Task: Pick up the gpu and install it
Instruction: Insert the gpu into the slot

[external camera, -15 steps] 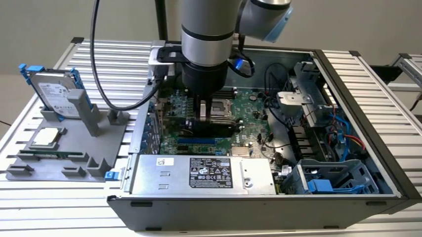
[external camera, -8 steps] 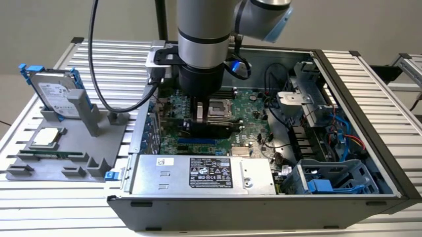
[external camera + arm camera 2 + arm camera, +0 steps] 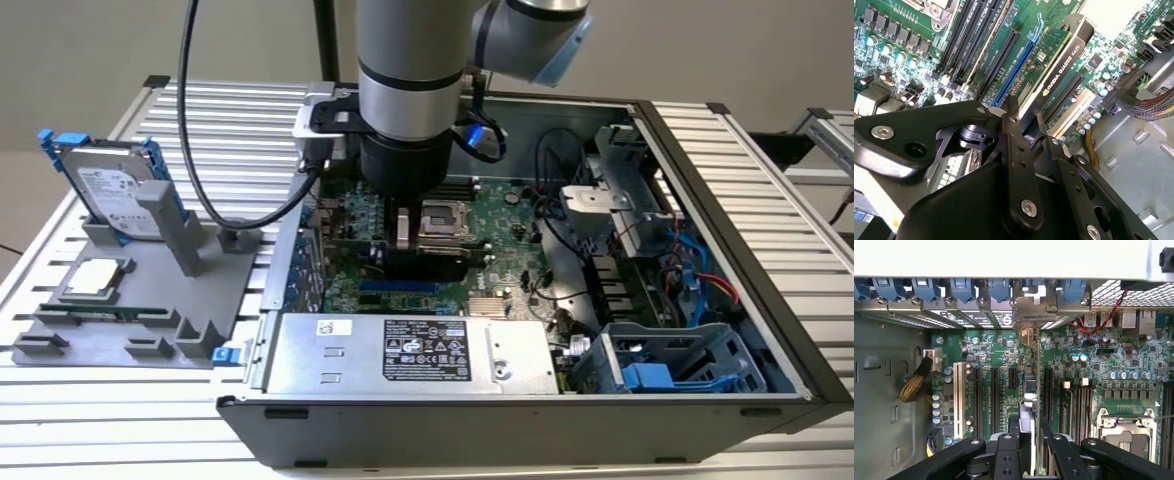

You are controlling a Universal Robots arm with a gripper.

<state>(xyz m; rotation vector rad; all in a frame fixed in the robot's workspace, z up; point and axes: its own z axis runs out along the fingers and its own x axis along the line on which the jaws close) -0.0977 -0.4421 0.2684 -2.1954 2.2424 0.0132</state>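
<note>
Arm (image 3: 407,80) upright, wrist down, jaws closed on card edge.

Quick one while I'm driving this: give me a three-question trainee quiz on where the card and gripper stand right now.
1. True or false: the gpu still lies on the grey holder outside the case.
2. What is the gripper closed on?
3. The hard drive is: A) inside the case B) upright in the grey holder C) in the gripper.

Key: 1 false, it stands on edge over the motherboard slots; 2 the gpu; 3 B.
</note>
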